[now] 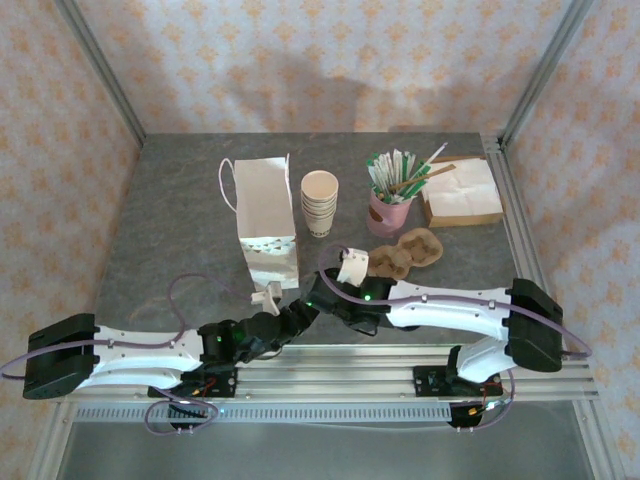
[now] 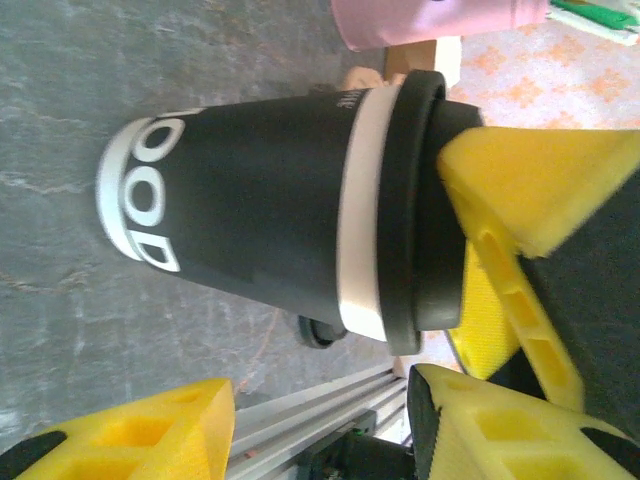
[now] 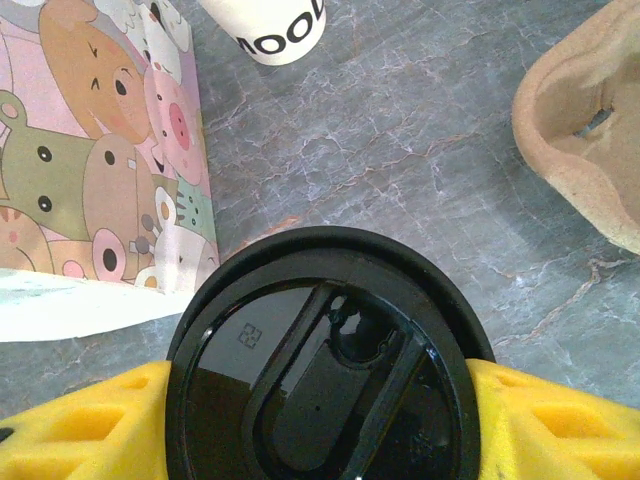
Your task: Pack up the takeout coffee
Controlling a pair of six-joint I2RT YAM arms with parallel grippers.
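Right now my right gripper (image 3: 320, 425) is clamped on the black lid (image 3: 300, 350) of the takeout coffee (image 1: 352, 266), with a finger pressing its rim on either side. The cup stands upright near the front edge of the desk (image 1: 170, 230), between the white paper bag (image 1: 268, 215) and the cardboard carrier (image 1: 405, 250). My left gripper (image 2: 320, 440) stands open just beside it, holding nothing.

overhead camera looks down from behind; both wrist cameras closely share the cup (image 2: 260, 210).

Grey table (image 1: 170, 235) carries bag (image 1: 268, 215), cups (image 1: 319, 205), napkins (image 1: 461, 192).
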